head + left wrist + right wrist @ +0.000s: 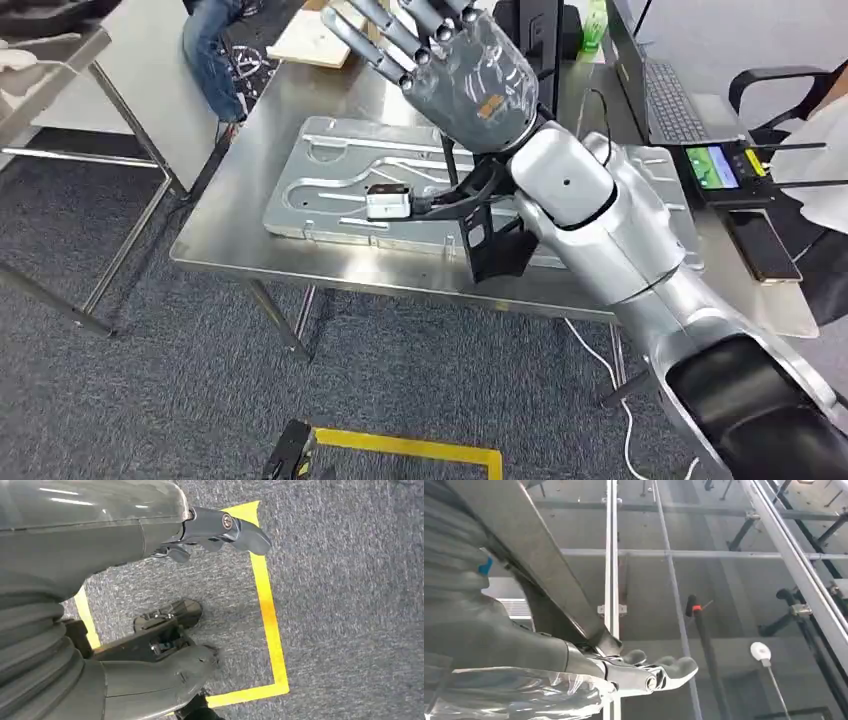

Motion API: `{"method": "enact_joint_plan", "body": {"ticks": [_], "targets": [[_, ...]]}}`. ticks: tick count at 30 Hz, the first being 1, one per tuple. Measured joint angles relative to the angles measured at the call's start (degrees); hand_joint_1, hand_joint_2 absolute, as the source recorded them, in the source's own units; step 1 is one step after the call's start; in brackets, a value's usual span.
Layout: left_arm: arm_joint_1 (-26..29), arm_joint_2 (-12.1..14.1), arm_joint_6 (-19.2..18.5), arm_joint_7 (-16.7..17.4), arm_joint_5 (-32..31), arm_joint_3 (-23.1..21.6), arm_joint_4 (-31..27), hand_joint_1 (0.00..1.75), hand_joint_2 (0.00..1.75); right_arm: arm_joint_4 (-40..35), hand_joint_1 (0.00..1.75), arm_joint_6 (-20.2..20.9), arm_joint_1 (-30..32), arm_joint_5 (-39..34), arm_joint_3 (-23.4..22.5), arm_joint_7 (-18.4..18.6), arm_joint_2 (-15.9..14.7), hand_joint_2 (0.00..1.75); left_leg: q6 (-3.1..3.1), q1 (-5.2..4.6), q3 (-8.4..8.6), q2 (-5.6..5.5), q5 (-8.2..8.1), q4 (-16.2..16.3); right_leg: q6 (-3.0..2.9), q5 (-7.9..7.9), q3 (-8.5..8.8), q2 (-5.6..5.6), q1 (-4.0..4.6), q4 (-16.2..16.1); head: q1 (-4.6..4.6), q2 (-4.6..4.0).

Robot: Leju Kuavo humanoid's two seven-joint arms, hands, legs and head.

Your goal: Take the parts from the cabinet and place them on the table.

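Right robot hand (450, 60) raised above the surface (240, 225), fingers spread, holding nothing; metal part (330, 190) lies flat below it.

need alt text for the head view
The robot's right hand is raised, fingers spread, above a stamped sheet-metal part lying flat on a steel table; a laptop stands at the table's right.

A workshop-lab: steel worktable (240, 215), grey carpet with yellow floor tape (270, 615), laptop (660, 95), overhead pipe framing (684, 554).
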Motion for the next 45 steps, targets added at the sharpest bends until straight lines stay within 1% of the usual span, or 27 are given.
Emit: {"method": "enact_joint_plan", "body": {"ticks": [3, 6, 7, 8, 9, 11, 12, 13, 16, 18, 19, 21, 22, 23, 25, 26, 27, 29, 31, 33, 34, 37, 38, 39, 42, 43, 45], "targets": [[0.2, 0.07, -0.02, -0.2, 0.11, -0.02, 0.0, 0.0, 1.75, 0.0, 0.0, -0.09, 0.01, 0.37, -0.33, 0.04, 0.0, 1.75, 1.06, 0.41, 0.88, -0.32, 0.37, -1.02, 1.01, -0.94, -0.03, 0.03, -0.33, 1.09, 0.02, 0.0], [0.15, 0.07, -0.04, -0.31, 0.11, -0.04, 0.0, 0.0, 1.75, 0.07, 0.0, -0.15, -0.01, 0.52, -0.85, 0.11, -0.04, 1.75, 1.75, 0.39, 1.18, -0.39, 0.01, -1.02, 1.65, -6.29, -6.67, 0.38, -0.43, 13.14, 0.02, 0.0], [0.17, 0.09, -0.04, -0.28, 0.13, -0.04, 0.0, 0.0, 1.75, 0.07, 0.0, -0.13, 0.14, 0.52, -0.85, 0.11, -0.04, 1.75, 1.79, 0.38, 1.26, -0.44, -0.16, -0.96, 1.76, -6.97, -8.82, 0.39, -0.43, 16.47, 0.04, 0.0], [0.2, 0.11, -0.02, -0.28, 0.13, -0.04, 0.0, 0.0, 1.75, 0.09, 0.0, -0.13, 0.24, 0.52, -0.85, 0.11, -0.04, 1.75, 1.79, 0.38, 1.42, -0.56, -0.42, -0.87, 1.78, -6.07, -9.96, 0.39, -0.45, 17.35, 0.02, 0.0], [0.21, 0.11, -0.02, -0.28, 0.15, -0.04, 0.0, 0.0, 1.75, 0.11, 0.0, -0.11, 0.25, 0.52, -0.85, 0.11, -0.04, 1.75, 1.72, 0.39, 1.74, -0.69, -0.71, -0.78, 1.71, -3.73, -9.33, 0.39, -0.49, 15.08, 0.04, 0.0], [0.2, 0.11, -0.02, -0.28, 0.13, -0.04, 0.0, 0.0, 1.75, 0.13, 0.0, -0.11, 0.21, 0.52, -0.98, 0.11, -0.07, 1.75, 1.5, 0.38, 2.72, -1.05, -1.45, -0.68, 1.31, 2.13, -5.3, 0.42, -0.48, 5.85, 0.04, 0.0], [0.23, 0.09, -0.02, -0.28, 0.15, -0.07, 0.0, 0.0, 1.75, 0.13, 0.0, -0.11, 0.21, 0.54, -1.03, 0.11, -0.07, 1.75, 1.23, 0.39, 3.06, -1.09, -1.93, -0.67, 0.89, 3.64, -3.46, 0.53, -0.37, 1.14, 0.04, 0.0], [0.09, 0.09, -0.02, -0.28, 0.15, -0.04, 0.0, 0.0, 1.75, 0.15, 0.0, -0.13, 0.13, 0.55, -1.03, 0.09, -0.11, 1.75, 0.8, -0.09, 3.03, -1.15, -2.24, -0.42, 0.65, 2.75, -2.49, 0.69, 0.02, 0.27, 0.04, 0.0], [-0.02, 0.11, 0.0, -0.22, 0.15, -0.07, 0.0, 0.0, 1.75, 0.15, 0.0, -0.13, 0.17, 0.55, -1.03, 0.09, -0.11, 1.75, 0.11, 0.11, 3.4, -1.14, -2.46, -1.03, -0.24, 2.13, -2.49, 0.73, 0.19, 0.19, 0.0, 0.0], [0.04, 0.24, 0.02, -0.26, 0.15, -0.07, 0.0, 0.0, 1.75, 0.15, 0.0, -0.13, 0.1, 0.55, -1.18, 0.08, -0.17, 1.75, -0.65, 0.1, 3.45, -0.88, -3.41, 0.03, -0.91, 1.97, -1.41, 0.66, -0.47, -0.65, 0.04, 0.0], [-0.02, 0.24, 0.02, -0.26, 0.15, -0.07, 0.0, 0.0, 1.75, 0.15, 0.0, -0.13, 0.0, 0.57, -1.18, 0.09, -0.13, 1.75, -0.85, 0.15, 2.07, -0.67, -4.75, 3.0, -1.38, 1.73, -1.01, 0.56, -0.5, -0.71, -0.04, 0.0], [-0.04, 0.24, 0.0, -0.26, 0.15, -0.07, 0.0, 0.0, 1.75, 0.2, 0.0, -0.11, 0.07, 0.66, -1.16, 0.0, -0.13, 1.75, -1.21, 0.4, -3.3, -0.55, -8.27, 12.53, -1.73, 1.18, -0.44, 0.55, -0.34, -0.68, -0.02, 0.0], [0.06, 0.24, 0.02, -0.26, 0.15, -0.07, 0.0, 0.0, 1.75, 0.31, 0.0, -0.11, 0.11, 0.68, -1.16, -0.02, -0.13, 1.75, -1.32, 0.4, -5.91, -0.54, -8.93, 16.39, -1.76, 0.89, -0.17, 0.56, -0.31, -0.63, 0.0, 0.0], [0.17, 0.24, 0.02, -0.26, 0.15, -0.07, 0.0, 0.0, 1.75, 0.39, 0.0, -0.09, 0.17, 0.68, -1.16, -0.04, -0.13, 1.75, -1.34, 0.4, -7.18, -0.53, -8.21, 17.45, -1.7, 0.57, 0.14, 0.61, -0.29, -0.55, -0.02, 0.0], [0.24, 0.24, 0.02, -0.26, 0.15, -0.07, 0.0, 0.0, 1.75, 0.48, 0.0, -0.09, 0.2, 0.68, -1.16, -0.15, -0.13, 1.75, -1.02, 0.4, -5.79, -0.52, -2.67, 11.72, -1.61, -0.24, 1.21, 0.67, -0.25, -0.42, -0.02, 0.0], [0.2, 0.26, 0.02, -0.26, 0.17, -0.07, 0.0, 0.0, 1.75, 0.48, 0.0, -0.09, 0.15, 0.68, -1.16, -0.15, -0.13, 1.75, -0.65, 0.37, -3.49, -0.48, 1.02, 5.95, -1.44, -0.8, 1.99, 0.69, -0.21, -0.43, -0.02, 0.0], [0.2, 0.26, 0.02, -0.26, 0.17, -0.07, 0.0, 0.0, 1.75, 0.48, 0.0, -0.09, 0.14, 0.68, -1.16, -0.15, -0.13, 1.75, 0.02, 0.09, -1.71, -0.41, 3.23, 1.21, -1.32, -1.27, 2.42, 0.66, -0.25, -0.61, 0.0, 0.0], [-0.12, 0.33, 0.02, -0.26, 0.22, -0.07, 0.0, 0.0, 1.75, 0.57, 0.0, -0.09, -0.1, 0.68, -1.16, -0.33, -0.15, 1.75, 0.57, -0.31, -0.17, -0.15, 1.27, -0.95, -0.53, -1.76, 2.6, 0.73, -0.04, -0.61, 0.04, 0.0], [-0.02, 0.33, 0.02, -0.28, 0.22, -0.07, 0.0, 0.0, 1.75, 0.68, 0.0, -0.07, -0.02, 0.63, -1.14, -0.52, -0.15, 1.75, 0.89, -0.28, -0.13, -0.23, 1.15, -1.43, 0.17, -1.1, 2.84, 0.67, 0.06, -0.19, 0.06, 0.0], [0.05, 0.28, 0.02, -0.31, 0.29, -0.09, 0.0, 0.0, 1.75, 0.66, 0.0, -0.07, -0.17, 0.57, -1.16, -0.57, -0.15, 1.75, 1.36, 0.15, 1.29, -0.43, 1.15, -2.1, 0.6, -2.16, 2.66, 0.64, -0.27, 1.27, 0.09, 0.0], [-0.07, 0.28, 0.02, -0.37, 0.31, -0.09, 0.0, 0.0, 1.75, 0.68, 0.0, -0.07, -0.51, 0.55, -1.16, -0.57, -0.15, 1.75, 1.68, 0.19, 1.53, -0.45, 0.96, -2.1, 0.85, -3.3, 1.24, 0.7, -0.25, 3.7, 0.15, 0.0], [-0.26, 0.26, 0.04, -0.35, 0.31, -0.09, 0.0, 0.0, 1.75, 0.92, 0.0, -0.04, -0.46, 0.52, -1.11, -0.63, -0.15, 1.75, 1.99, 0.22, 2.12, -0.44, 0.25, -2.02, 1.6, -7.79, -6.58, 0.7, -0.55, 15.3, 0.13, 0.0], [-0.16, 0.26, 0.11, -0.35, 0.33, -0.09, 0.0, 0.0, 1.75, 1.03, 0.0, 0.04, -0.28, 0.5, -1.11, -0.66, -0.15, 1.75, 1.89, 0.29, 2.49, -0.49, -0.09, -1.99, 1.88, -7.25, -7.98, 0.68, -0.71, 16.33, 0.13, 0.0], [-0.03, 0.26, 0.15, -0.33, 0.33, -0.09, 0.0, 0.0, 1.75, 1.09, 0.0, 0.13, -0.15, 0.46, -1.11, -0.66, -0.15, 1.75, 1.76, 0.33, 3.04, -0.63, -0.52, -1.96, 1.99, -5.16, -7.99, 0.68, -0.89, 14.67, 0.15, 0.0], [0.02, 0.15, 0.5, 0.13, 0.59, -0.09, 0.0, 0.0, 1.75, 1.33, 0.0, 0.13, -0.3, 0.37, -1.11, -0.66, -0.24, 1.75, 1.16, 0.46, 4.79, -0.87, -1.99, -1.67, 1.79, 4.8, -3.34, 0.64, -1.08, 0.82, 0.15, 0.0], [-0.03, 0.13, 0.59, 0.18, 0.7, -0.09, 0.0, 0.0, 1.75, 1.46, 0.0, 0.13, -0.36, 0.35, -1.09, -0.66, -0.39, 1.75, 0.76, 0.31, 4.85, -0.85, -2.28, -1.5, 1.42, 3.0, -3.21, 0.67, -0.57, 0.13, 0.15, 0.0], [-0.27, 0.15, 0.79, 0.24, 0.76, -0.09, 0.0, 0.0, 1.75, 1.49, 0.0, 0.15, -0.37, 0.35, -0.94, -0.66, -0.33, 1.75, 0.02, 0.36, 4.58, -0.78, -2.8, -1.54, 0.28, 3.45, -3.05, 0.77, -0.32, -0.27, 0.15, 0.0]]}}
